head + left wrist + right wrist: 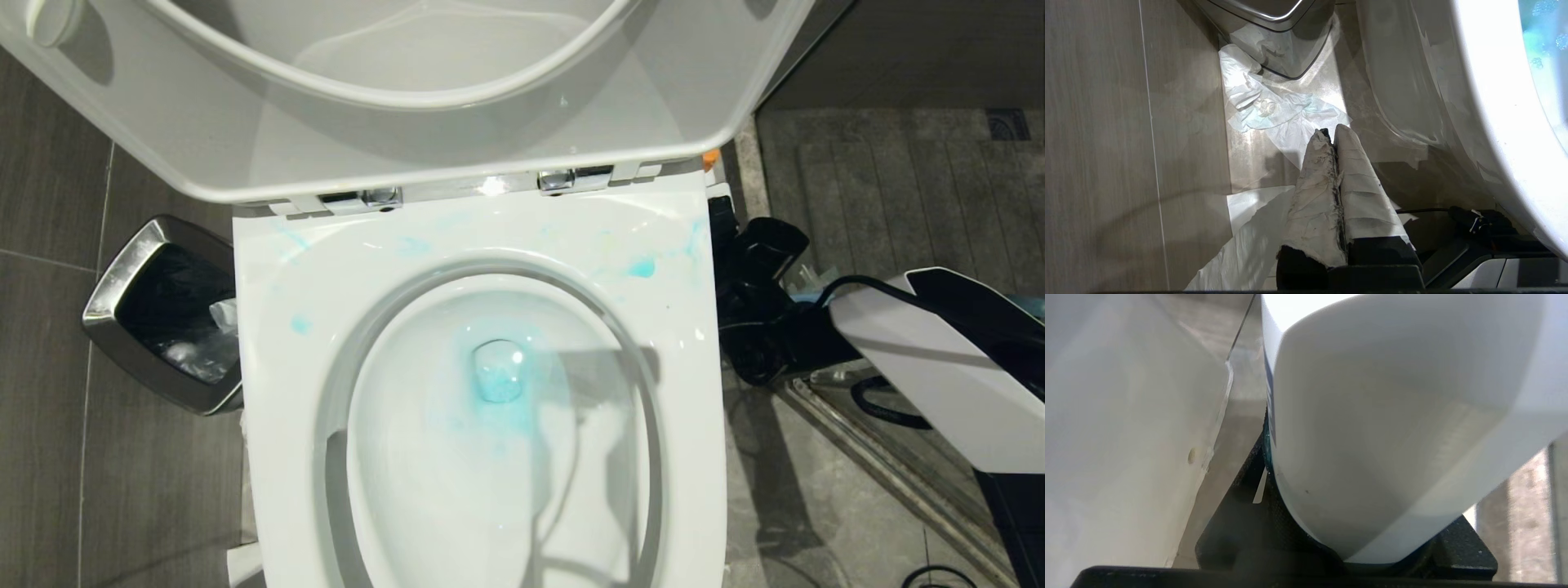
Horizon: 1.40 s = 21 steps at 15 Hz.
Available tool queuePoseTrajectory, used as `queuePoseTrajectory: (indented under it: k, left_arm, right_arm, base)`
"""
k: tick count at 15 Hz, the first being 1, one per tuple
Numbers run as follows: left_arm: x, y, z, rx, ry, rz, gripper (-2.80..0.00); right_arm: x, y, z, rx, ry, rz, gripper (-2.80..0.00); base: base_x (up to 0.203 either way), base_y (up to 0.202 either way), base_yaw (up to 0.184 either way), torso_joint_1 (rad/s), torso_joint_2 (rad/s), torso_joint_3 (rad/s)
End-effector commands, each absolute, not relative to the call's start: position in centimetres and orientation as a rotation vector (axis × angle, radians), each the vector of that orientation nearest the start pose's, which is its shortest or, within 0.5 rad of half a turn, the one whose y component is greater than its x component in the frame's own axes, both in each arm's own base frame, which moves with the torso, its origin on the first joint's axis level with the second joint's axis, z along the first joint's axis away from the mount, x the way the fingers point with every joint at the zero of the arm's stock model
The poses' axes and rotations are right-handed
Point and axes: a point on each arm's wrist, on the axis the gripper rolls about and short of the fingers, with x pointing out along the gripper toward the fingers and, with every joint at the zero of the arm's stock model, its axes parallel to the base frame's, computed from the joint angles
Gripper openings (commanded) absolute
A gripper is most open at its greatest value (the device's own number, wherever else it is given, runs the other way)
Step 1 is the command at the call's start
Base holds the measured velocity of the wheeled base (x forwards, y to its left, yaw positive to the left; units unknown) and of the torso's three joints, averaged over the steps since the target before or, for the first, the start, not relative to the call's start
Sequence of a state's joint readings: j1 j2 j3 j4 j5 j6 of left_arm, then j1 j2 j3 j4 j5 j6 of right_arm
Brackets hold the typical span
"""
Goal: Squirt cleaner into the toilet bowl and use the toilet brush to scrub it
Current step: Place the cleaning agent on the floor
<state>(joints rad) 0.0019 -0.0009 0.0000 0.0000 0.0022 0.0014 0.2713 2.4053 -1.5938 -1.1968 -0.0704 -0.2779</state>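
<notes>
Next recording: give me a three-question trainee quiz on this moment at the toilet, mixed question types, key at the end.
1. True or false: blue cleaner already shows inside the toilet bowl.
2. What does the right gripper hold?
A. the toilet brush
B. the cleaner
C. nothing
3. Fill in: the left gripper, its paper-wrapped fingers closed, hangs over crumpled ____ on the floor beside the steel-rimmed bin.

Key:
1. True; blue pools around the drain and smears the rim.
2. B; a white bottle fills the right wrist view, seated between the jaws.
3. Paper.
</notes>
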Motion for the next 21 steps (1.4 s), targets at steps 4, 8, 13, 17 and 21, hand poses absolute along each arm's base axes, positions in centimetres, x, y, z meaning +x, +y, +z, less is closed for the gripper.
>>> queuePoseTrajectory:
  k: [4,8,13,17,21]
  left_arm:
    - [-2.3,0.0,7.5,0.002,0.0,0.006,-2.8]
    - [-2.3,0.0,7.5,0.002,0.0,0.004,-2.8]
    - [-2.3,0.0,7.5,0.002,0.0,0.004,-2.8]
    - [-2.3,0.0,7.5,0.002,0.0,0.005,-2.8]
    - [-2.3,0.0,7.5,0.002,0.0,0.003,-2.8]
  right_arm:
    - [49.2,12.2,15.3,-0.215,-0.4,0.108,-2.8]
    - [49.5,11.4,14.7,-0.225,-0.352,0.096,-2.8]
    - [49.7,11.5,13.8,-0.234,-0.298,0.104,-2.8]
    - [50.2,11.6,13.0,-0.234,-0.297,0.103,-2.8]
    - [50.5,11.6,12.9,-0.234,-0.306,0.1,-2.8]
  base:
    - [0.0,0.0,0.0,0.0,0.0,0.0]
    - [0.0,0.0,0.0,0.0,0.0,0.0]
    - [0.0,0.0,0.0,0.0,0.0,0.0]
    - [0.0,0.0,0.0,0.0,0.0,0.0]
    - [0.0,0.0,0.0,0.0,0.0,0.0]
